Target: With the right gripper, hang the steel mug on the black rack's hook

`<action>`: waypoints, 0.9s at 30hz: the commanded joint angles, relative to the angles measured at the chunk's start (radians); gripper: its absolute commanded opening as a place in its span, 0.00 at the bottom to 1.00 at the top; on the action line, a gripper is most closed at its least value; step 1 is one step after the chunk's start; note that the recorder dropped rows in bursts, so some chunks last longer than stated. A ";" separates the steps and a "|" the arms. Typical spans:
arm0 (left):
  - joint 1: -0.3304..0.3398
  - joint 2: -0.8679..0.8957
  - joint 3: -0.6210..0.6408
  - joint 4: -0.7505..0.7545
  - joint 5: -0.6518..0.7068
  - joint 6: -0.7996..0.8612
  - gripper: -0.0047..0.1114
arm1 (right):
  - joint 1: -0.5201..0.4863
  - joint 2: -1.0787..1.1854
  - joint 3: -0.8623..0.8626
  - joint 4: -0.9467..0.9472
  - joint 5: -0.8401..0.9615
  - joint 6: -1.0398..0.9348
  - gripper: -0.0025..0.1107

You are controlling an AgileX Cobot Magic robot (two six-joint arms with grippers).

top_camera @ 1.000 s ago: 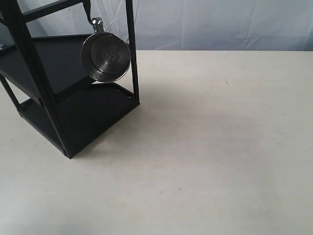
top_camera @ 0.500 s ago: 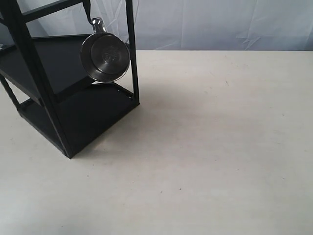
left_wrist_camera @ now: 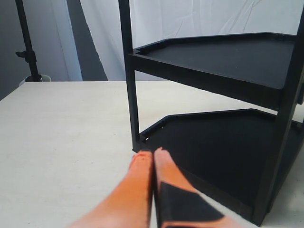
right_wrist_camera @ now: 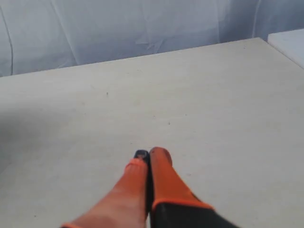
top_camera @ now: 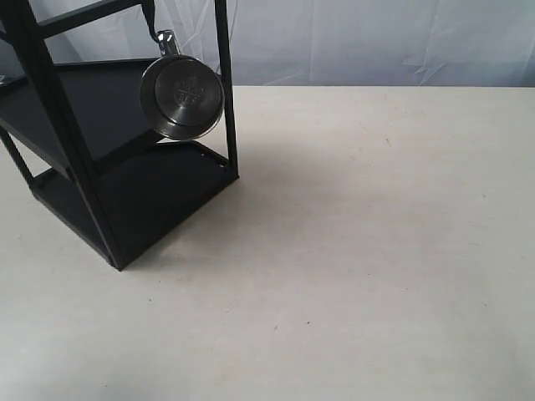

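Note:
The steel mug (top_camera: pixel 181 96) hangs by its loop handle from a hook at the top of the black rack (top_camera: pixel 79 171), its stamped base facing the exterior camera. No gripper shows in the exterior view. In the right wrist view my right gripper (right_wrist_camera: pixel 148 156) is shut with nothing between its orange fingers, over bare table and away from the mug. In the left wrist view my left gripper (left_wrist_camera: pixel 150 153) is shut and empty, its tips close to a corner post of the black rack (left_wrist_camera: pixel 223 142).
The pale table (top_camera: pixel 376 234) stretches to the right of the rack. A white cloth backdrop (top_camera: pixel 376 42) hangs behind. A dark stand (left_wrist_camera: pixel 26 42) is at the far side in the left wrist view.
The hanging mug sways slightly on its hook, first left, then back right. My right gripper has moved lower and to the side; nothing else has moved.

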 commanded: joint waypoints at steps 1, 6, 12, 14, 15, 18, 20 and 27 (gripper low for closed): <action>-0.001 -0.005 -0.002 0.001 -0.006 0.000 0.05 | -0.005 -0.032 0.054 0.124 -0.065 -0.231 0.01; -0.001 -0.005 -0.002 0.001 -0.006 0.000 0.05 | -0.005 -0.052 0.109 0.174 -0.096 -0.312 0.01; -0.001 -0.005 -0.002 0.001 -0.006 0.000 0.05 | -0.005 -0.061 0.109 0.180 -0.109 -0.312 0.01; -0.001 -0.005 -0.002 0.001 -0.006 0.000 0.05 | -0.005 -0.061 0.109 0.189 -0.107 -0.312 0.01; -0.001 -0.005 -0.002 0.001 -0.006 0.000 0.05 | -0.005 -0.061 0.109 0.193 -0.107 -0.310 0.01; -0.001 -0.005 -0.002 0.001 -0.006 0.000 0.05 | -0.005 -0.061 0.109 0.201 -0.107 -0.310 0.01; -0.001 -0.005 -0.002 0.001 -0.006 0.000 0.05 | -0.005 -0.061 0.109 0.201 -0.107 -0.310 0.01; -0.001 -0.005 -0.002 0.001 -0.006 0.000 0.05 | -0.005 -0.061 0.109 0.200 -0.115 -0.310 0.01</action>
